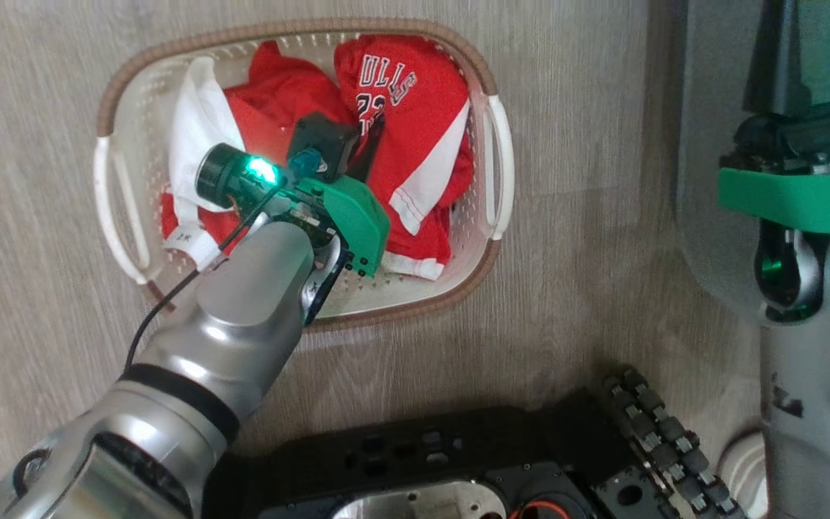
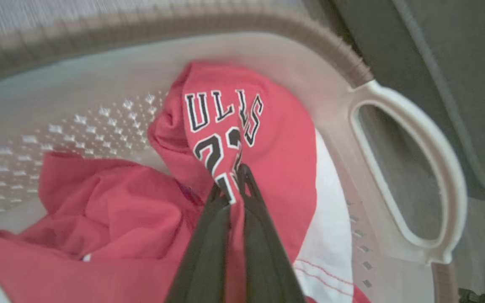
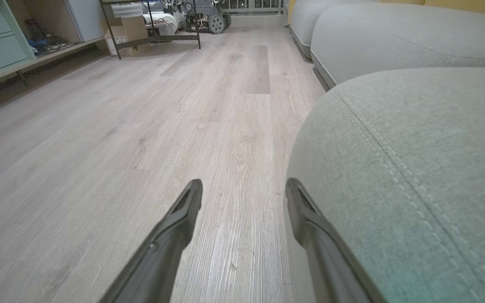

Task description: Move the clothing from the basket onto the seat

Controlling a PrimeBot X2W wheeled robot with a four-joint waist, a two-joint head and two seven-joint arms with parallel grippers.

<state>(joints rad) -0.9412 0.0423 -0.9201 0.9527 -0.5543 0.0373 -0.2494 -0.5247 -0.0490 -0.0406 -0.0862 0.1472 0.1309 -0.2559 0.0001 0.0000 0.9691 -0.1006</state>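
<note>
Grasp step: L gripper [image 2: 230, 182] is pinching a fold of the clothing [image 2: 276, 143], which is lying in the basket [image 1: 292, 30]; next it's needing a lift + swing to the seat [image 1: 703, 216] at basket's 3 o'clock in head view, R gripper [image 3: 242, 189] hanging spread.

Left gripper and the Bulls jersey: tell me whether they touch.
Touching. The left wrist view shows the left gripper shut on a fold of the jersey, cloth pinched between its fingers.

Crumpled red-and-white clothing [image 1: 422, 108] lies heaped in the oval cream basket [image 1: 148, 86], near the grey-green seat [image 3: 415, 168].
</note>
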